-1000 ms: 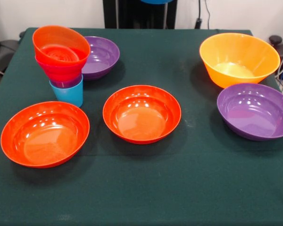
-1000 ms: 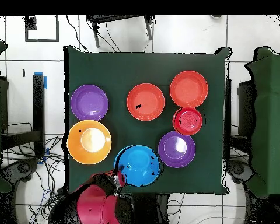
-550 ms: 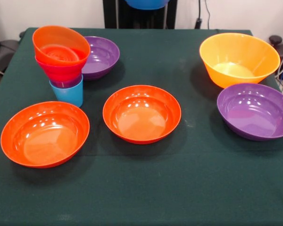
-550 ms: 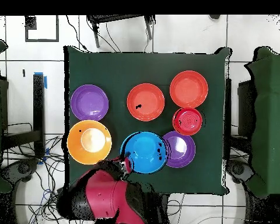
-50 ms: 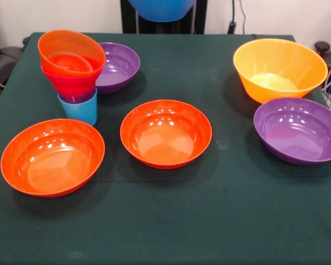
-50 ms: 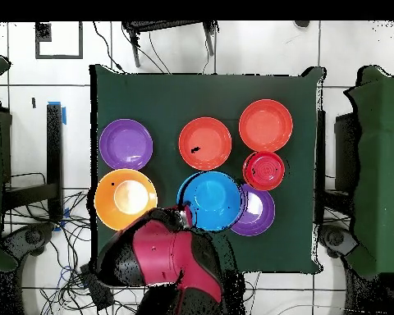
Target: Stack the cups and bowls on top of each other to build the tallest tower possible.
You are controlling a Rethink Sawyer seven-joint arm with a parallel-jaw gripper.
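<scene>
A: Blue bowl (image 6: 213, 199) up in the air at lower centre of the overhead view, carried by the arm (image 6: 163, 267); only its underside peeking in at top centre of the front view. Partly covering the purple bowl (image 6: 259, 215) from above.

B: Jaws? At the bowl's rim, clamped on it.

A: Tower (image 5: 71, 72) at upper left of the front view: light blue cup (image 5: 80, 110) at the bottom, orange bowl (image 5: 71, 52) on top, already tilted.

B: Biggest risk, probably: setting a wider bowl on that leaning top. Off-centre release, and likely a slide or the whole column toppling onto the tabletop (image 5: 220, 221).

A: Also a nudge against the stack on approach, given the narrow base.
</scene>
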